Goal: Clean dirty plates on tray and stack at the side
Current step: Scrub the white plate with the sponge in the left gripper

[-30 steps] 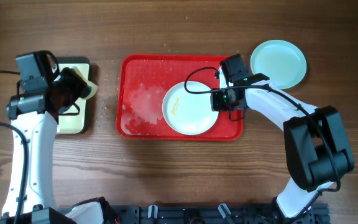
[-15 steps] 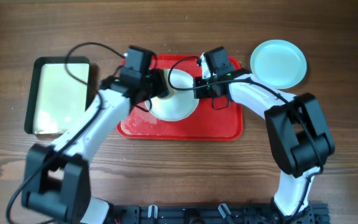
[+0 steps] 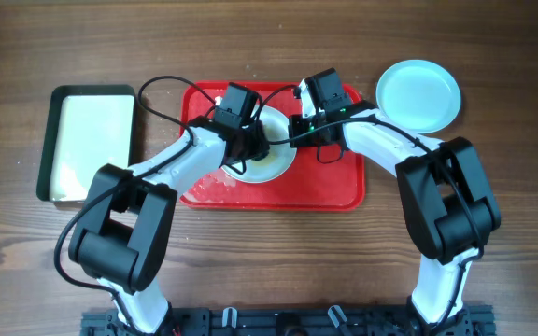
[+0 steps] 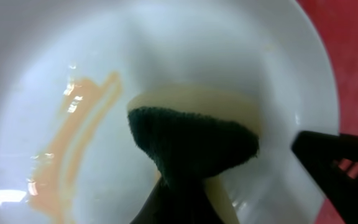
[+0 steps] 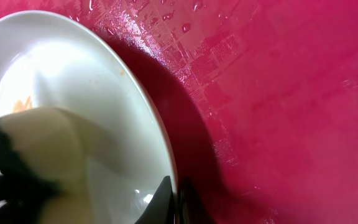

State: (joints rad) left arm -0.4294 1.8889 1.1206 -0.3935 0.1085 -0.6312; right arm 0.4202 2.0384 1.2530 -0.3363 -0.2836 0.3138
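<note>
Here, a white plate lies in the red tray, which catches drips. The right tool pinches the plate's rim, apparently to steady it. The left tool grips a sponge, pale face pressed into the plate beside an orange smear. A light blue plate rests on the table beyond the tray's right end, likely starting the clean stack.

The wooden worktop carries three things. The red tray lies beneath both jaws. A cream pan sits well apart, beyond the left jaws. A light blue plate rests near the right jaws, just off the tray's corner.
</note>
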